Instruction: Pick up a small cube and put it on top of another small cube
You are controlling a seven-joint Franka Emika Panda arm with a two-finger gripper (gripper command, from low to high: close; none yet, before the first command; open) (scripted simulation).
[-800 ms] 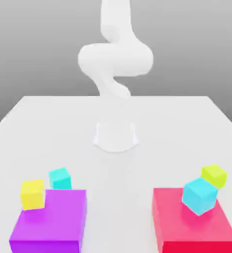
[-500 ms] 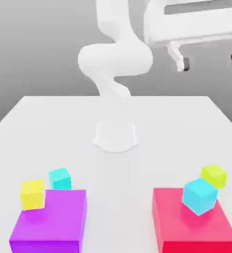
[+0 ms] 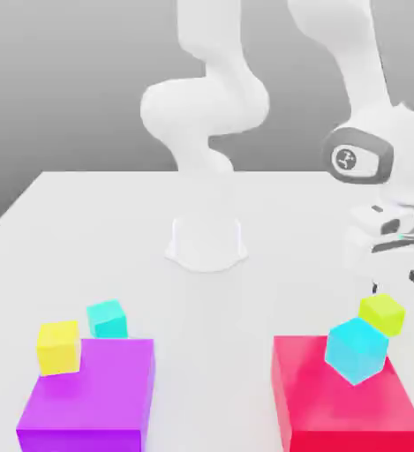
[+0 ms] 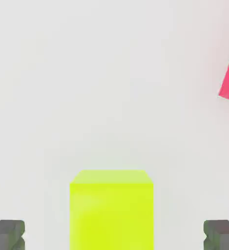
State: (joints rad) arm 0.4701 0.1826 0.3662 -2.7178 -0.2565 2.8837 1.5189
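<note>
You had the gripper (image 3: 394, 281) spread wide at the exterior view's right, hovering just above the lime cube (image 3: 382, 313), turquoise cube (image 3: 107, 319) sitting lower left.

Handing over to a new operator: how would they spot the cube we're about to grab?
Find the big red block at the exterior view's right. Just behind it on the white table, under the open end effector, sits the small lime cube. It is yellow-green and smaller than the sky-blue cube on the block.
</note>
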